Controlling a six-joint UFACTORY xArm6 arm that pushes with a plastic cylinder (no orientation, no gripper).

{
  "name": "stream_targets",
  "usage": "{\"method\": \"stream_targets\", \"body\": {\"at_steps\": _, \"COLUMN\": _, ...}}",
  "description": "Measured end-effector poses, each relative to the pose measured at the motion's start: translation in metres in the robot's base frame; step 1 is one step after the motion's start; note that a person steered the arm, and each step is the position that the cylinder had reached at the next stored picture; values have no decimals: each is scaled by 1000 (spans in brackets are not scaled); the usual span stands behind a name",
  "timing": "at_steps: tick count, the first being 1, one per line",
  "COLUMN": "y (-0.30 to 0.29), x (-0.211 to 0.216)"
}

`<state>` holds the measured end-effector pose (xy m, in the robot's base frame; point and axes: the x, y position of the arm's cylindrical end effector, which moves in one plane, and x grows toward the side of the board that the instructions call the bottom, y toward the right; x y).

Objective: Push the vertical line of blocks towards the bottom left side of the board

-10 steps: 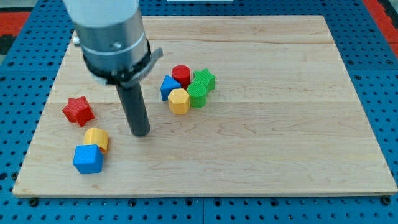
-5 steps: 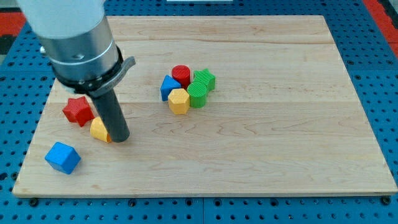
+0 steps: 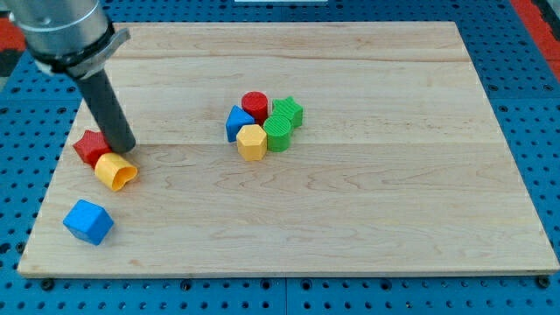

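Note:
My tip (image 3: 123,148) stands at the view's left, touching the right side of a red star block (image 3: 89,146) and the top of a yellow cylinder block (image 3: 115,171) that lies tipped just below it. A blue cube (image 3: 88,221) sits apart, lower left, near the board's bottom left corner. The three blocks form a loose line running down the board's left side.
A cluster sits near the board's middle: a red cylinder (image 3: 255,105), a blue triangular block (image 3: 237,121), a yellow hexagonal block (image 3: 252,142) and two green blocks (image 3: 287,112) (image 3: 277,132). The wooden board (image 3: 394,175) lies on a blue pegboard.
My tip has moved left and up from beside the yellow block to the red star. The blue cube slid left; the yellow cylinder shifted left and tipped; the red star moved slightly left.

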<state>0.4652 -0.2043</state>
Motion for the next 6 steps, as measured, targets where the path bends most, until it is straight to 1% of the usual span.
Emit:
{"method": "stream_targets", "body": {"at_steps": 1, "y": 17, "x": 26}}
{"method": "stream_targets", "body": {"at_steps": 2, "y": 20, "x": 14}}
{"method": "stream_targets", "body": {"at_steps": 3, "y": 13, "x": -46}}
{"method": "stream_targets", "body": {"at_steps": 4, "y": -48, "x": -47}}
{"method": "stream_targets", "body": {"at_steps": 6, "y": -16, "x": -26}}
